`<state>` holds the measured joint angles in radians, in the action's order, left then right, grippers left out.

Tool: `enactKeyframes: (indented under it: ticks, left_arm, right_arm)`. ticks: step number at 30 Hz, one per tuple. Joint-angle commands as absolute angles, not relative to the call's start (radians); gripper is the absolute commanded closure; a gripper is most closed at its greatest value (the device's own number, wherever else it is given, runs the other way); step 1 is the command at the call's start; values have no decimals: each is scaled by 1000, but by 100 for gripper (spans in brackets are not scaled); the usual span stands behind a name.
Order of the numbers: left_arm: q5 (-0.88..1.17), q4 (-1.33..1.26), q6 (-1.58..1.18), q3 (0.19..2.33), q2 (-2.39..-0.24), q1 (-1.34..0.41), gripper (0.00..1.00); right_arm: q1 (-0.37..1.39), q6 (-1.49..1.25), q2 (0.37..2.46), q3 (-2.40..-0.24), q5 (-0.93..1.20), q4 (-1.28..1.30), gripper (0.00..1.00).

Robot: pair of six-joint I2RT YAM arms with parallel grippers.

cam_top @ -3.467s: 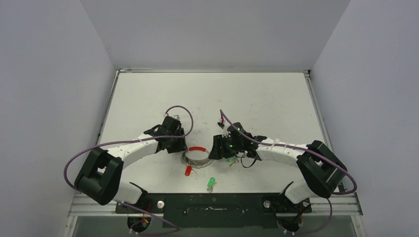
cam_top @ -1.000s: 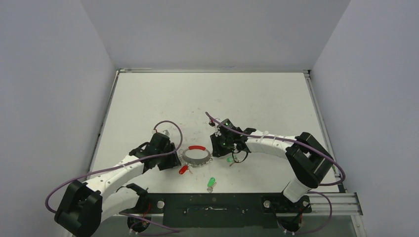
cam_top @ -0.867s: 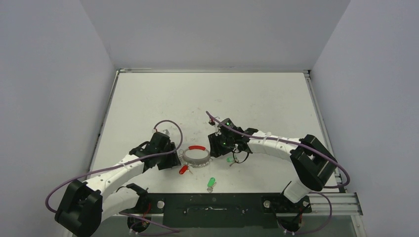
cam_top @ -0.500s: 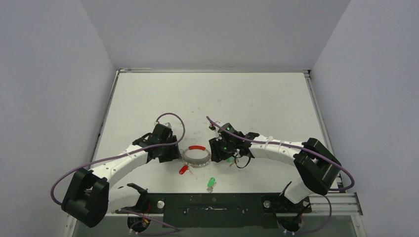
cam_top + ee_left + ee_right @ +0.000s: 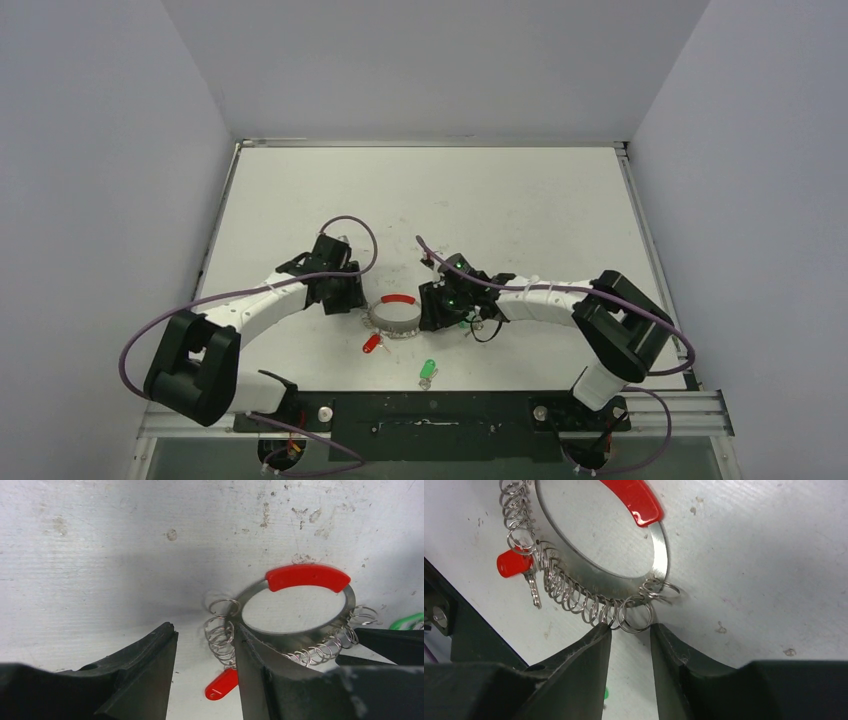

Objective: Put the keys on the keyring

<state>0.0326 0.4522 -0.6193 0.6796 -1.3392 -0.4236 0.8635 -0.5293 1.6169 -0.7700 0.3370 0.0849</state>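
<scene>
The keyring (image 5: 394, 316) lies flat near the table's front, a silvery band (image 5: 659, 555) with a red sleeve (image 5: 306, 577) and several small wire rings (image 5: 220, 636) strung along it. One green key (image 5: 428, 370) lies loose in front of it. A second green key (image 5: 406, 622) lies by the right gripper, mostly hidden. My left gripper (image 5: 205, 630) is open at the ring's left side, small rings between its fingers, one finger over the band. My right gripper (image 5: 630, 627) is open at the ring's right side, its tips touching the small rings (image 5: 636, 616).
A red-headed key (image 5: 372, 343) hangs from the small rings at the keyring's front left, also seen as the red key (image 5: 512, 563) in the right wrist view. The black mounting rail (image 5: 430, 412) runs along the near edge.
The right gripper closed partway and slid in against the ring's right side. The left arm swung further from the near edge, settling at the ring's left side. The loose green key stayed put.
</scene>
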Motion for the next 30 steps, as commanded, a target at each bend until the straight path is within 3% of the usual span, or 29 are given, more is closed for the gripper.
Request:
enactKeyframes:
  ticks: [1,3,5,8,9,15,21,30]
  left_arm:
    - [84,396,-605,688,-1349,-419,57]
    - [115,373,-613,660,-1341,-419,60]
    - [154,338,-637,617,-1326,-421,63]
    - [217,268,-666,558,-1291,-436,67]
    - [228,249,-672,539,-1276,-443,67]
    - [159,301,-669,509,-1154,-440,63]
    - [72,407,-629,563,-1129,-419,61]
    - [80,402,-607,595,-1228,-414,61]
  right_arm:
    - [835,-526,1664,-834,327,31,70]
    - [815,-506,1675,-860,321,52,88]
    - [792,-479,1678,-890,314,83,99]
    - [759,-429,1674,-938,283,153,100]
    - [749,-409,1670,-953,266,177,98]
    - [736,-352,1620,-998,181,279,60]
    - [783,-459,1599,-937,300,200,57]
    - [868,-695,1694,-822,399,-115,58]
